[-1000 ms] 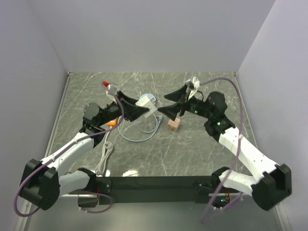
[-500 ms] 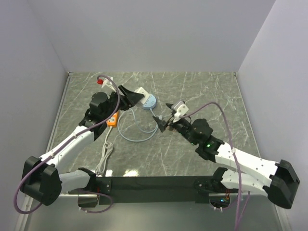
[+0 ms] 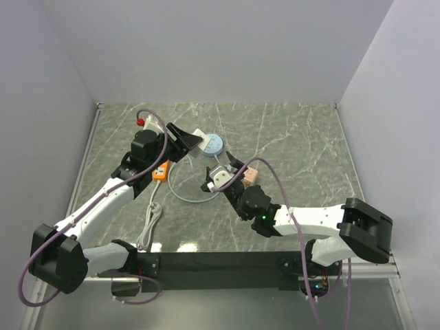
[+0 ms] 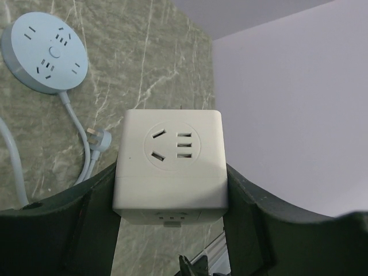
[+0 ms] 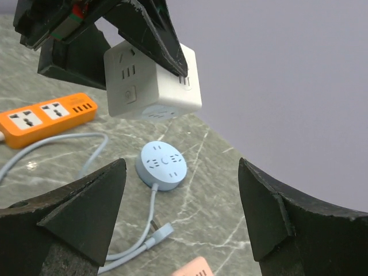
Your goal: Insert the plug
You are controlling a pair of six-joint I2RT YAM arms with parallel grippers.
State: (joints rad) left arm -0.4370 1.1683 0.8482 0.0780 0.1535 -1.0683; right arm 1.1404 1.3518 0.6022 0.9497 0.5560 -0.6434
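The white cube socket (image 4: 169, 164) is clamped between the left fingers (image 4: 52, 230) and held off the bench (image 4: 144, 57), near the round blue socket (image 4: 45, 52). The blue plug (image 4: 99, 140) on that socket's cable is seen lying flat on the bench, gripped by nothing. The right fingers (image 5: 75, 213) are spread wide with nothing held between them, and are pointed towards the cube.

White socket cube (image 4: 169, 167) aloft; blue plug (image 4: 99, 140) lies flat.
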